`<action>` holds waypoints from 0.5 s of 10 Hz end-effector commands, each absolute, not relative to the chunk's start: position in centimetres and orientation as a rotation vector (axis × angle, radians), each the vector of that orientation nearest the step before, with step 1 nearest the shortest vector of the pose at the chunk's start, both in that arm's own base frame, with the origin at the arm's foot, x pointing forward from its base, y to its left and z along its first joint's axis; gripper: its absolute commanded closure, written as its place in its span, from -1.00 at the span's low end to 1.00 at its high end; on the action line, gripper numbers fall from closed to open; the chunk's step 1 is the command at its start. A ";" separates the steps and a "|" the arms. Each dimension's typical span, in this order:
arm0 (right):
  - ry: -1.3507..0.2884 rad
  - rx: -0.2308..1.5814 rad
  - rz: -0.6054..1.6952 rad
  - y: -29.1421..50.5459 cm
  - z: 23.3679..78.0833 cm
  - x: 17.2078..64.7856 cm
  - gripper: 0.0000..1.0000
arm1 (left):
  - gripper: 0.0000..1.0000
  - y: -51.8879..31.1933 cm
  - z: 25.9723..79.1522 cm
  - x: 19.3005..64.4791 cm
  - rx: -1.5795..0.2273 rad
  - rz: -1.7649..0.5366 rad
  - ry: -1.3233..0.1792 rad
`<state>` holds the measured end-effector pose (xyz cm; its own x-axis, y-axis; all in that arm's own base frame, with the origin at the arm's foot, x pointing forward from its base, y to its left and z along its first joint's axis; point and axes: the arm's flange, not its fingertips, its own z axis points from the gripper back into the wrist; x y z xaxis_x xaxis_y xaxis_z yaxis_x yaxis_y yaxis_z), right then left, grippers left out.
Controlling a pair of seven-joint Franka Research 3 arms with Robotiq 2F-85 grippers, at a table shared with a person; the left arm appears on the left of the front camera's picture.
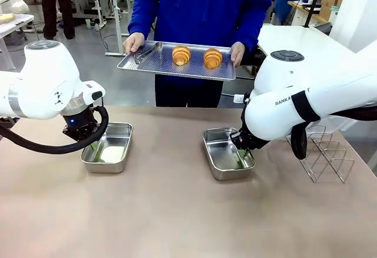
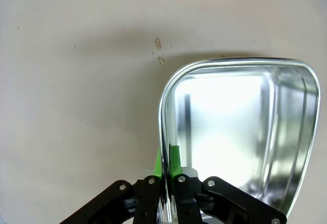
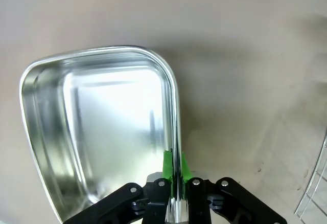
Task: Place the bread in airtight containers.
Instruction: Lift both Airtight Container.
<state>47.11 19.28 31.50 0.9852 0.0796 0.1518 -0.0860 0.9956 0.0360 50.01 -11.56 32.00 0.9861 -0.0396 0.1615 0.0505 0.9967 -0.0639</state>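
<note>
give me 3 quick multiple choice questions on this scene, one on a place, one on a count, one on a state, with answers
1. Where do the croissants lie?
a) on the tray held by the person
b) in a basket
c) on a plate

2. How many steel tubs stand on the table?
a) one
b) two
c) four

3. The left claw is
a) wide open
b) shut on the rim of the left tub
c) holding a croissant

Answers:
1 a: both croissants sit on the tray in the person's hands.
2 b: there is the left tub and the right tub, and no others.
3 b: the left wrist view shows its green pads pinching the rim.
</note>
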 end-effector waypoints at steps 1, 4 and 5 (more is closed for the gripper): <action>-0.157 0.016 0.028 18.9 32.6 47.9 1.00 | 1.00 -11.3 32.7 50.7 -0.100 0.036 -0.171; -0.178 0.014 0.001 17.1 39.1 48.2 1.00 | 1.00 -11.6 37.1 50.8 -0.161 0.045 -0.144; -0.187 0.012 -0.003 16.8 41.0 48.3 1.00 | 1.00 -11.8 38.8 50.6 -0.172 0.049 -0.148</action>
